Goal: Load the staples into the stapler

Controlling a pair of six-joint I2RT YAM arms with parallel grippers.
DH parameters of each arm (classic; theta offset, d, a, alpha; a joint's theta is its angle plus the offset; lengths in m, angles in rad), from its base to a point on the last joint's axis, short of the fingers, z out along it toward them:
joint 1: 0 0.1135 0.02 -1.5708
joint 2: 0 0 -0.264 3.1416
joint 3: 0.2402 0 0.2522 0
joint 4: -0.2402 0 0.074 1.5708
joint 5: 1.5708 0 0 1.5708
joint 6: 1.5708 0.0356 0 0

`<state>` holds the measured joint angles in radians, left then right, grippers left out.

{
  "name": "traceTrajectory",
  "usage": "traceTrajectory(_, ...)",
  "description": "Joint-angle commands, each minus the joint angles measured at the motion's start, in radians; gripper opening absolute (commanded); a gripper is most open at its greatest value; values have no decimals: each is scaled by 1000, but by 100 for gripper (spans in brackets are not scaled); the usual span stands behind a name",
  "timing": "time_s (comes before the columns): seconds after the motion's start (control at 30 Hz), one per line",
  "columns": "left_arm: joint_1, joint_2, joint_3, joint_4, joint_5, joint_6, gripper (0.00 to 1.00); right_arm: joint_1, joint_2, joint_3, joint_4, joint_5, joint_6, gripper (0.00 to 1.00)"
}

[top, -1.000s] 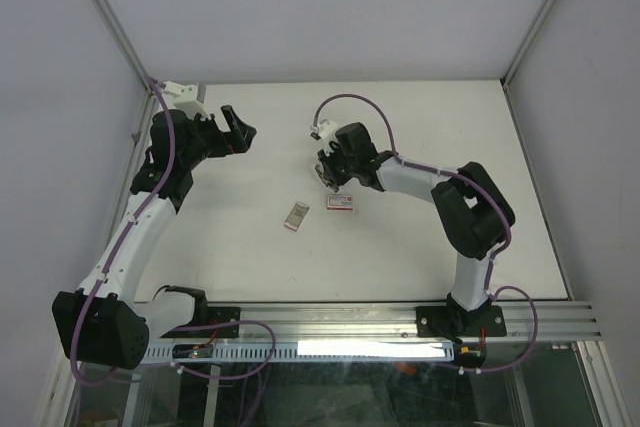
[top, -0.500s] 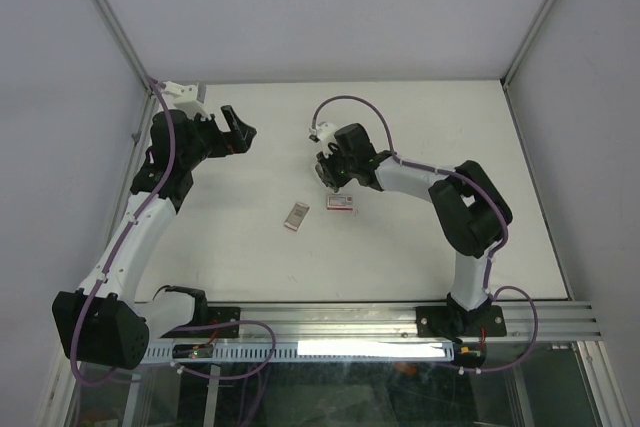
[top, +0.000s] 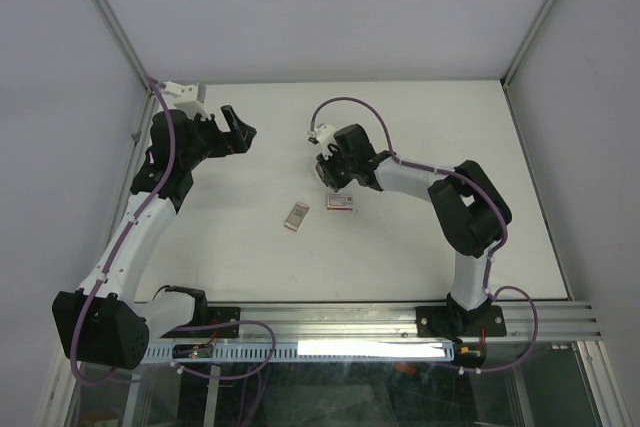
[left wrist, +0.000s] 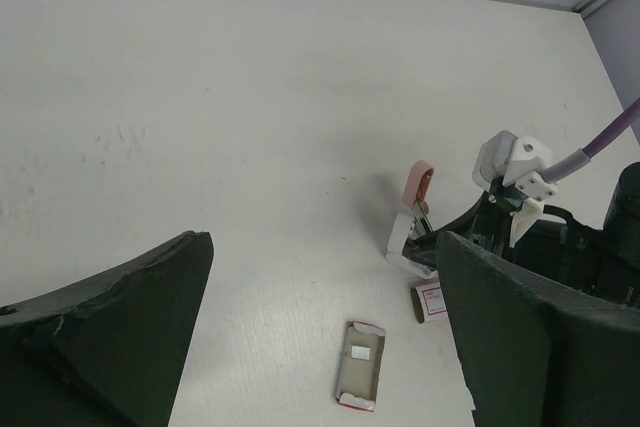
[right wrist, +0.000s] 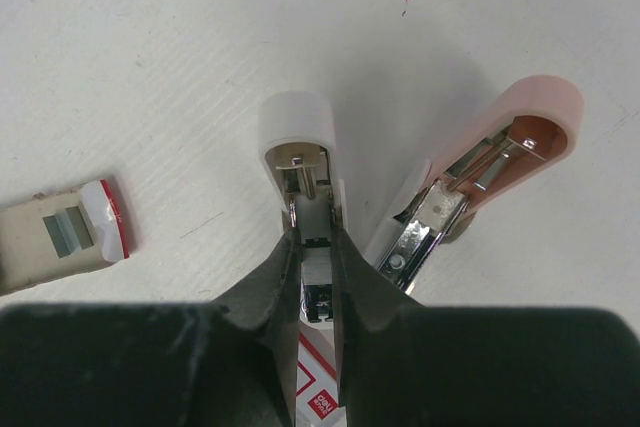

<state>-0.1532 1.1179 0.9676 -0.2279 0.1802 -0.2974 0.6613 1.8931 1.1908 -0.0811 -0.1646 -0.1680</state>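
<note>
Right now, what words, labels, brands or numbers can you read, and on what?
No text can be read for sure.
On the red-and-white box: a white logo on red, too blurred to read.
On the stapler and the staples: no marks seen.

Very little writing shows. At the bottom edge of the right wrist view lies a little red-and-white box (right wrist: 318,397). Its red band carries a small white logo in rounded letters, turned upside down and partly hidden. It may read "deli", but that is not certain. In the left wrist view the same box shows red lines of print on its white face, too small to read. The card tray (right wrist: 35,252) holding the staples (right wrist: 68,230) has a red-and-white end flap with print too blurred to read. No lettering can be read on the stapler (right wrist: 298,127).
</note>
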Motion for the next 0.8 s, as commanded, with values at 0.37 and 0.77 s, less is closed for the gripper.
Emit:
traceTrajectory(0.37,3,-47,-4,37,-25,19,99,3,-72,28,7,-19,13,37)
traceTrajectory(0.77,4,-59,-7,38,-38,21,99,6,-73,84,-55,86,101,38)
